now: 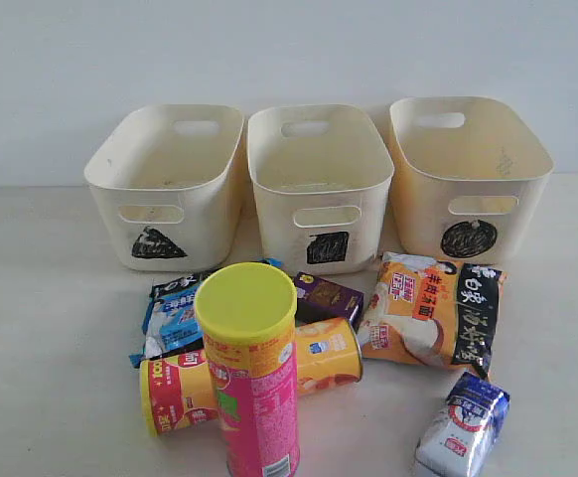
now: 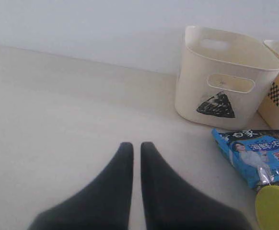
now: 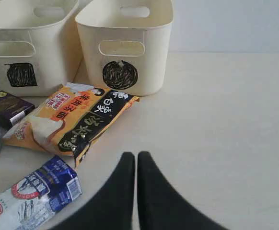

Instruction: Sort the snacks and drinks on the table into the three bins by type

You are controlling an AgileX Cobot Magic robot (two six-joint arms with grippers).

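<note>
Three cream bins stand in a row at the back of the table point(image 1: 51, 328): triangle bin point(image 1: 165, 189), square bin point(image 1: 319, 189), circle bin point(image 1: 468, 179). In front, a pink canister with a yellow lid point(image 1: 254, 368) stands upright. A yellow-orange canister point(image 1: 319, 363) lies behind it. A blue packet point(image 1: 175, 313), a purple carton point(image 1: 327, 296), an orange-and-black packet point(image 1: 433, 313) and a blue-and-white carton point(image 1: 463, 425) lie around them. My left gripper point(image 2: 136, 146) is shut over bare table, left of the blue packet point(image 2: 259, 155). My right gripper point(image 3: 135, 155) is shut, empty, beside the blue-and-white carton point(image 3: 34, 199).
A pale wall runs behind the bins. Neither arm shows in the exterior view. Bare table lies to the left of the pile and to the right of the circle bin point(image 3: 130, 48).
</note>
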